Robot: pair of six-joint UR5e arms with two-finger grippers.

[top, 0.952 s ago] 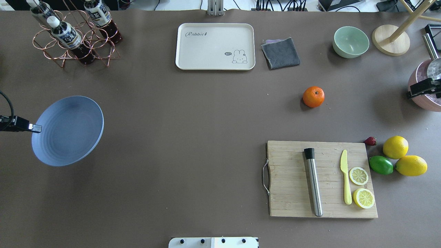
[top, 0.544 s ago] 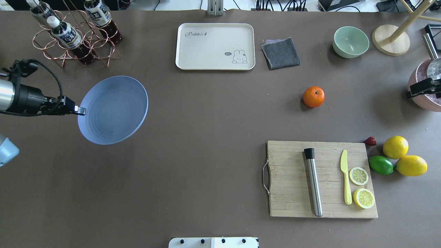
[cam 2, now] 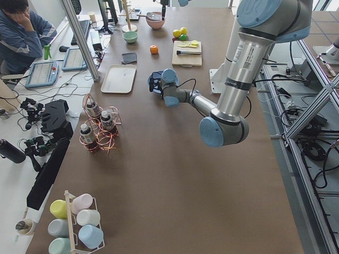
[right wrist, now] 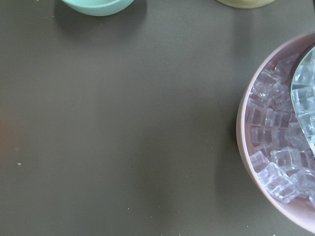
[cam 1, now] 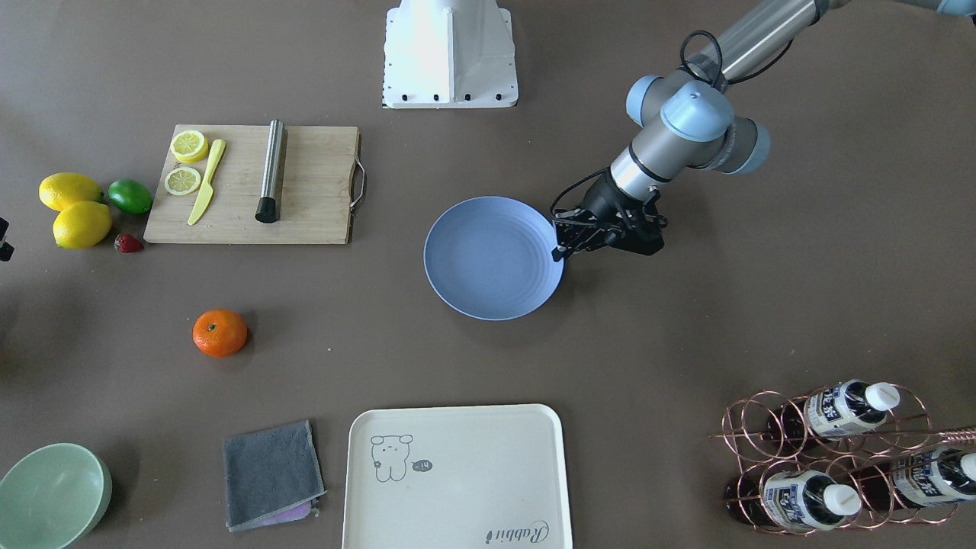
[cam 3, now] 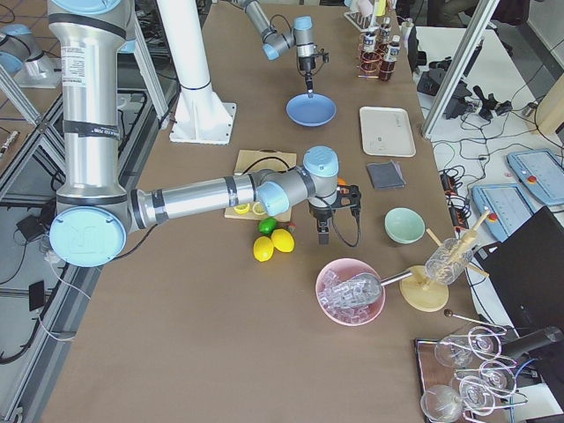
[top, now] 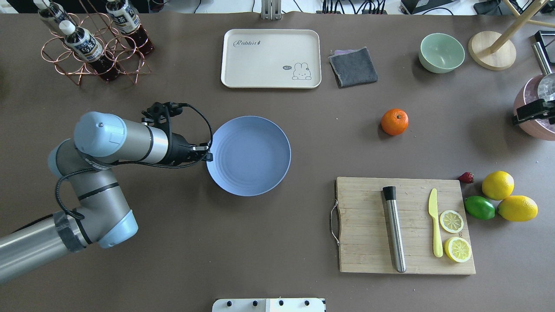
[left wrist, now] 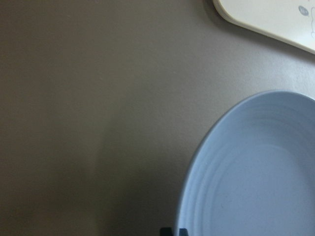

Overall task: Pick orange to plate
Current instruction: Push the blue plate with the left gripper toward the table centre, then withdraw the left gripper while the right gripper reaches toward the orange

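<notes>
The left gripper [top: 209,157] has its fingers clamped on the plate [top: 256,145] rim, seemingly positioning it; next comes letting go of the plate, the orange [top: 394,121] still well apart.

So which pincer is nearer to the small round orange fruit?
Right. The right pincer hangs to the robot's right of the small round orange fruit; the left pincer is farther, to its left, gripping the rim of the round blue plate.

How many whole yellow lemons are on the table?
2. The far lemon and the near lemon lie together beside the green lime, just off the cutting board's right end. The lemon slices on the board aren't whole. None looks hidden.
</notes>
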